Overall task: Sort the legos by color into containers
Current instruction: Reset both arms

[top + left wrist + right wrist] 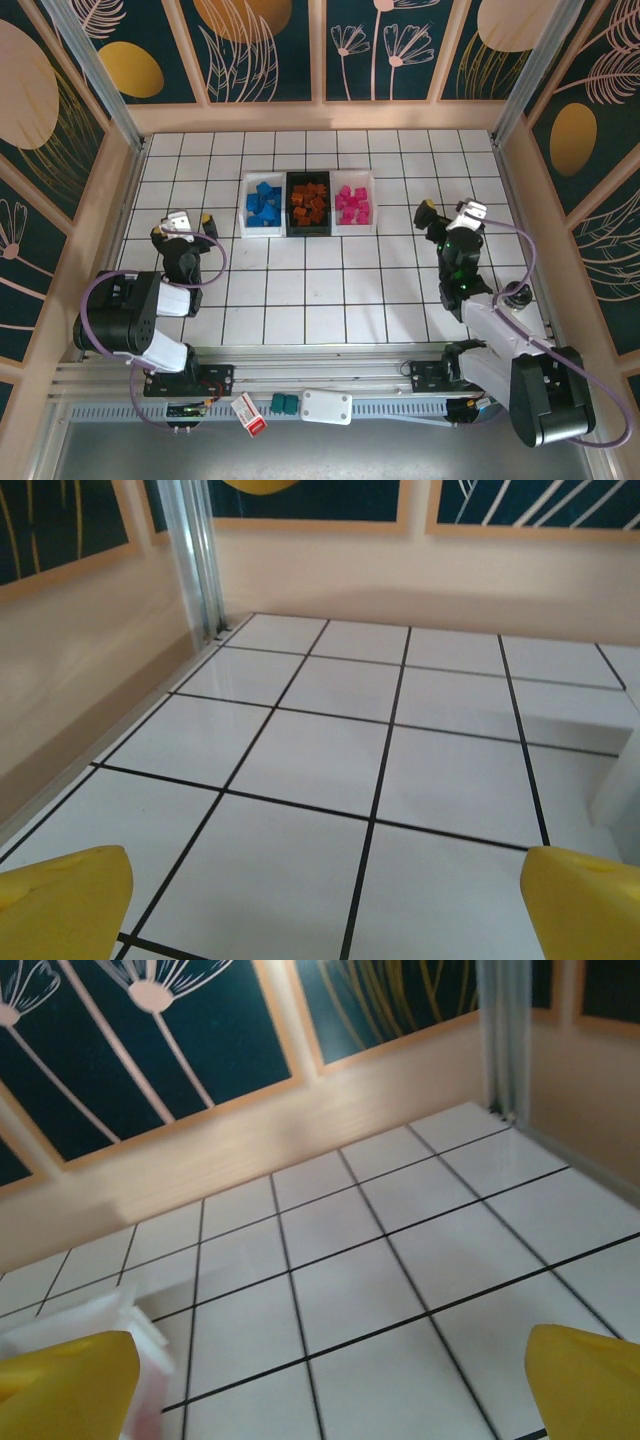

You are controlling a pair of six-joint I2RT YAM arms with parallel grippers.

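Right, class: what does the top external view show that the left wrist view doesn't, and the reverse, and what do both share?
Top external: blue, orange and pink legos sorted into the containers, plus the right arm. Left wrist: the open left gripper close up, nothing between its yellow fingertips. Shared: the white tiled table.

Blue bricks (263,205) fill one white bin (243,205), orange-brown bricks (309,203) the black bin (309,233), and pink bricks (353,204) the other white bin (373,205). The table (330,290) is white tile with black grid lines. The walls (265,40) are dark teal with pale plant outlines and gold ovals. The left gripper (325,900) and right gripper (328,1382) have yellow fingertips. A small tag (249,412) looks red and white.
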